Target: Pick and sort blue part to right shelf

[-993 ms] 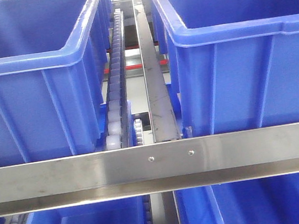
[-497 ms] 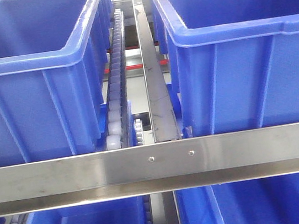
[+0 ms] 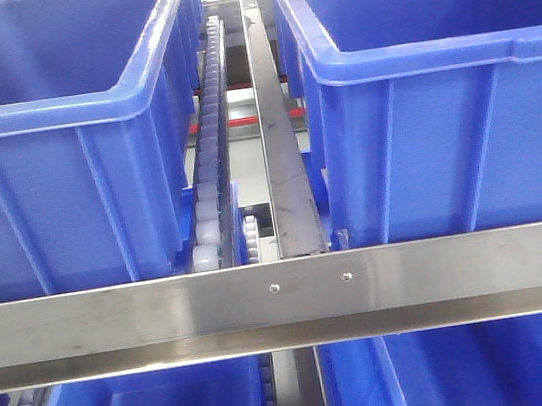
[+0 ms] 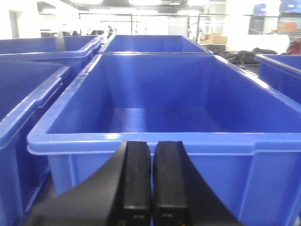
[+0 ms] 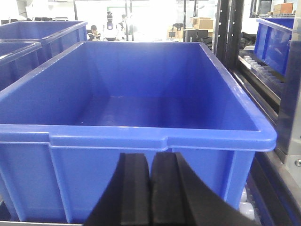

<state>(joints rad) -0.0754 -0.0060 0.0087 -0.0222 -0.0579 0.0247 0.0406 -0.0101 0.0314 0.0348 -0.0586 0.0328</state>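
Nothing has changed in the front view since the earlier frames. Nearest, the left tool (image 4: 151, 188) and right tool (image 5: 150, 193) each show their black fingers pressed together, holding nothing. Just past each stands a deep blue bin (image 4: 155, 141), hollow inside. The shelf's steel rail (image 3: 284, 297) crosses before two bins, with a white roller track (image 3: 210, 161) running back between them. The blue part is not visible, and no writing can be read.
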